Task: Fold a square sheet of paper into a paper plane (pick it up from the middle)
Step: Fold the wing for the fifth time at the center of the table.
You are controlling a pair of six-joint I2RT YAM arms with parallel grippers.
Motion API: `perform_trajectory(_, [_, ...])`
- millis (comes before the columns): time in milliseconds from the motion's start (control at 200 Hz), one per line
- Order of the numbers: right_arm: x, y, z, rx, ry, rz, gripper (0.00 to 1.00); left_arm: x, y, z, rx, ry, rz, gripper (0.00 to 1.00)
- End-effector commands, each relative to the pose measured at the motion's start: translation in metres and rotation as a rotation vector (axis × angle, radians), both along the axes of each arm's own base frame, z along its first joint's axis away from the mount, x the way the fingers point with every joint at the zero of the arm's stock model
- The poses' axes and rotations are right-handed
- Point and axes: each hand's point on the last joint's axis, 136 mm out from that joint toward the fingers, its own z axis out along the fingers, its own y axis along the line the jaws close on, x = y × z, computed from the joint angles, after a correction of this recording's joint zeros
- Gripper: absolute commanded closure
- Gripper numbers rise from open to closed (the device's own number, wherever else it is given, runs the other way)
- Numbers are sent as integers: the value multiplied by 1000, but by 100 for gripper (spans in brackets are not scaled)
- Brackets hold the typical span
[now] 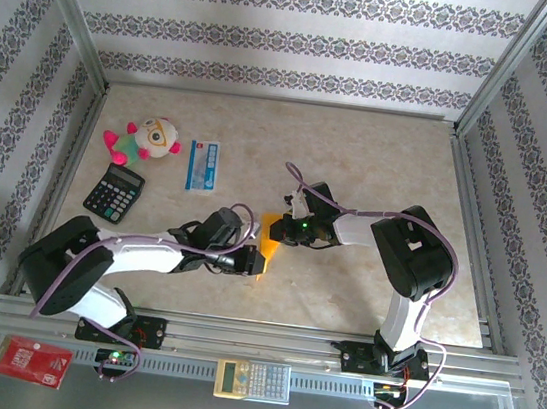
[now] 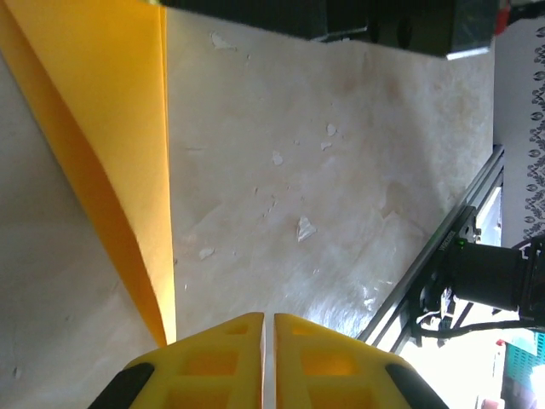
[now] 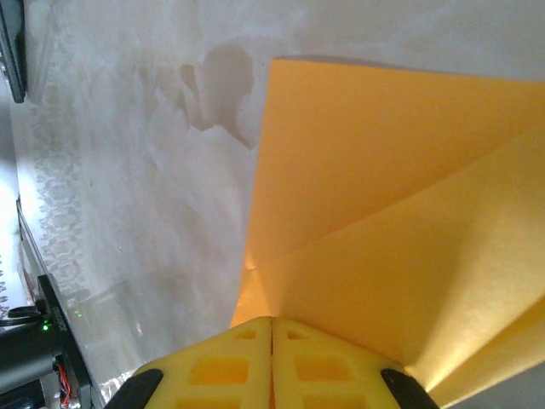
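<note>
Two hands: right hand (image 3: pixel 272 321) clamped on paper (image 3: pixel 366 162), left hand (image 2: pixel 268 318) together just beside it.

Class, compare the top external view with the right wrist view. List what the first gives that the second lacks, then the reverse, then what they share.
Top external adds the plush toy, the blue-and-white packet, the black calculator and the left arm reaching in from the other side. Right wrist adds a close look at the fold line running diagonally across the sheet, and the right tool with its yellow fingers pressed together at the paper's edge. Both share the square sheet of paper on the pale table.
</note>
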Motion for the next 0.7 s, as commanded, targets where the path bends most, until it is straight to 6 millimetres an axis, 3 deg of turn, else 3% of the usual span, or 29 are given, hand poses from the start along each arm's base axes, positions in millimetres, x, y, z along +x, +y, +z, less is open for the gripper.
perform_trajectory(0, [-7, -16, -28, -83, 42, -32, 92, 12, -6, 1, 6, -11, 21, 88])
perform_trajectory(440, [-6, -15, -29, -79, 45, -31, 92, 17, 4, -42, 99, 62, 46, 90])
perform_trajectory(694, [-6, -14, -27, -76, 42, -32, 92, 10, 16, -52, 119, 88, 64, 91])
